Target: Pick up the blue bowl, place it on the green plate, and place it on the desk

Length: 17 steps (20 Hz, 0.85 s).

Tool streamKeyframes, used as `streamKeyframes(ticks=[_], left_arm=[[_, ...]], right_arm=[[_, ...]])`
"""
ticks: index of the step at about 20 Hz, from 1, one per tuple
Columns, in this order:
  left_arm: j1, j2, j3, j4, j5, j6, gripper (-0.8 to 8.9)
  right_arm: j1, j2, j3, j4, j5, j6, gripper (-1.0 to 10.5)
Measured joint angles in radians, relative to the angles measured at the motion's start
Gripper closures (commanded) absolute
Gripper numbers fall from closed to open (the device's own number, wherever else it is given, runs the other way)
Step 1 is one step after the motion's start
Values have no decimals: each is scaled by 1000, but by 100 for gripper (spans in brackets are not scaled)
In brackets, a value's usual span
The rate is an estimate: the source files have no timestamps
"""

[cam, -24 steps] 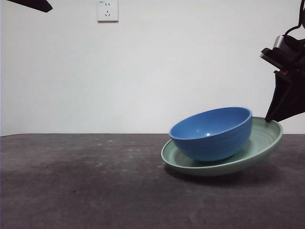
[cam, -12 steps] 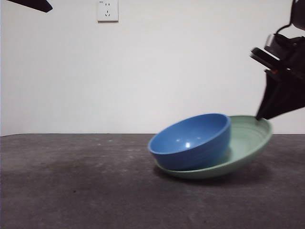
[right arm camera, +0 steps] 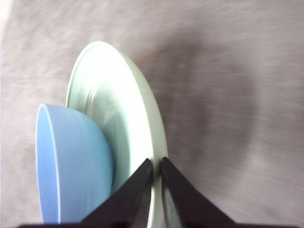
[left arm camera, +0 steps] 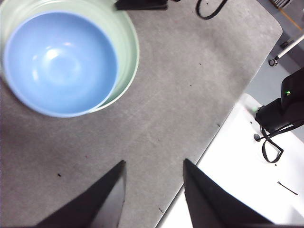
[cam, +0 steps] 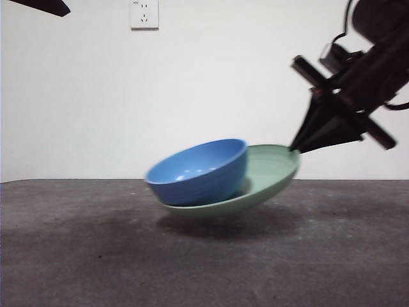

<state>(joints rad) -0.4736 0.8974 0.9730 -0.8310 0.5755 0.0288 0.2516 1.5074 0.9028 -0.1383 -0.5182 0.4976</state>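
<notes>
Right gripper (right arm camera: 156, 166) pinching tilted green plate (cam: 268, 179) rim, blue bowl (cam: 198, 173) inside

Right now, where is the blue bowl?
In the front view, the bowl sits in the tilted plate, slid to its low side, opposite the rim that the right gripper pinches.

Right gripper (cam: 295, 148) enters from the upper right, angled downward, its two black jaws closed thinly on the rim of the green plate (cam: 271, 173). Left gripper (left arm camera: 154, 190) hangs high, jaws parted and holding nothing.
</notes>
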Motion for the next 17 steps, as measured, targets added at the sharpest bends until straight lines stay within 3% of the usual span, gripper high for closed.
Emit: streamKeyframes(ticks=[7, 15, 17], left_arm=[[0, 0, 0, -11, 0, 0, 623], [0, 0, 0, -25, 0, 0, 623], [0, 0, 0, -25, 0, 1, 623]], right_arm=[[93, 171, 0, 164, -1, 116, 933], [95, 222, 0, 173, 25, 126, 929], [94, 222, 0, 153, 25, 111, 844]])
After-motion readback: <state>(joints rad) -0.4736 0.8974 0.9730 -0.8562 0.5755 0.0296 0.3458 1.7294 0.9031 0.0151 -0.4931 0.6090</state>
